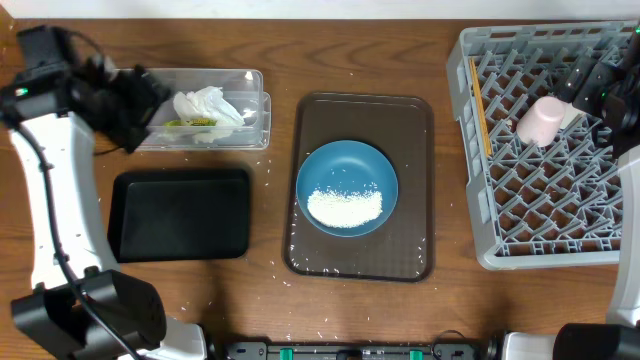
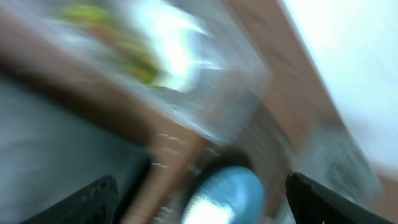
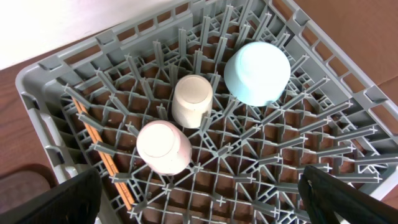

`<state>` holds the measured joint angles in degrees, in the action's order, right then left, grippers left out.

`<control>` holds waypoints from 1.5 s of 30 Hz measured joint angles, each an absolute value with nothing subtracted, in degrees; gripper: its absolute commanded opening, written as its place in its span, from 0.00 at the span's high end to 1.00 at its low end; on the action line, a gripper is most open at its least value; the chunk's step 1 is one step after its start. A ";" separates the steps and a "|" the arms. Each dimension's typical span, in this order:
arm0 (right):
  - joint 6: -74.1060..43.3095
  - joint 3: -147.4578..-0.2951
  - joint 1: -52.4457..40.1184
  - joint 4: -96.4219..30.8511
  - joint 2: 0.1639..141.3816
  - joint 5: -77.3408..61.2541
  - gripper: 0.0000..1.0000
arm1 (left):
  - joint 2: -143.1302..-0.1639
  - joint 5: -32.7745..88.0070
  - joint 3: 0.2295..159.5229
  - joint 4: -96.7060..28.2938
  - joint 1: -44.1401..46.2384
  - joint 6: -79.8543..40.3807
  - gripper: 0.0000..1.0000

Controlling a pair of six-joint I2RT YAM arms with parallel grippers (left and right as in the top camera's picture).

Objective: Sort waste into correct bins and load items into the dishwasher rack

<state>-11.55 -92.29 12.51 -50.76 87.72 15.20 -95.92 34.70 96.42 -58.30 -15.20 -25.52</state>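
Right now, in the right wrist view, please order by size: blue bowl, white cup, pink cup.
1. blue bowl
2. pink cup and white cup: nearly alike, and pink may be nearer the camera, so unranked.

I see crumpled white tissue and yellow-green wrapper inside the clear tub, flat black tray just beside it, white rice heaped in the dark-blue dish, pink cup, white cup and light-blue bowl bottoms up in the grey rack, chopsticks along its wall
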 measured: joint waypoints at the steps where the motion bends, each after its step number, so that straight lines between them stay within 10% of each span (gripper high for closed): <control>1: -11.55 -92.29 12.51 -50.78 87.72 15.20 0.01 | -95.92 37.30 96.42 -56.99 -13.19 -24.73 0.11; 15: -11.55 -92.29 12.51 -50.76 87.72 15.20 0.01 | -100.66 15.38 96.75 -45.98 32.77 -19.05 0.12; 29: -11.55 -92.29 12.51 -50.78 87.72 15.20 0.01 | -115.50 10.50 111.70 -64.82 36.60 -13.45 0.05; 45: -11.55 -92.29 12.51 -50.78 87.72 15.20 0.01 | -124.46 6.11 111.70 -62.46 46.02 -20.38 0.23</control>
<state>-11.55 -92.29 12.51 -50.78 87.72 15.20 -124.46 6.11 111.70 -62.46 46.02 -20.38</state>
